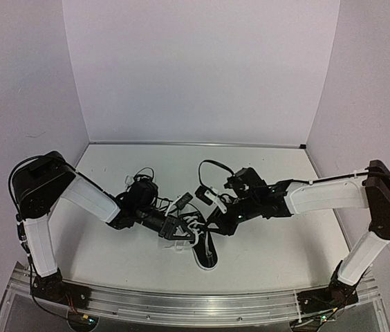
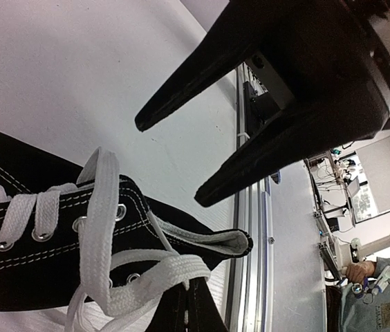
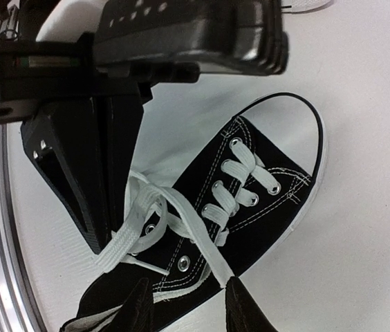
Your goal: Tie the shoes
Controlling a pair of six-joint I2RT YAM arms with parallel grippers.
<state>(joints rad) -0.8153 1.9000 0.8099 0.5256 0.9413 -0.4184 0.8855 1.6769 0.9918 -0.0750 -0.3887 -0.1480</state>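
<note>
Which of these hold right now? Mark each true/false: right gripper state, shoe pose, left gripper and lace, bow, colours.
1. The right gripper is open, with nothing between its fingers. True.
2. The shoe lies on its side. False: it sits upright on its sole, eyelets facing up.
3. The left gripper is shut, with a strand of the lace at its tips. True.
4. The lace is tied in a finished bow. False: the strands only cross loosely over the tongue, and no bow shows.
5. The shoe is white with black laces. False: it is black canvas with a white lace and a white sole edge.
</note>
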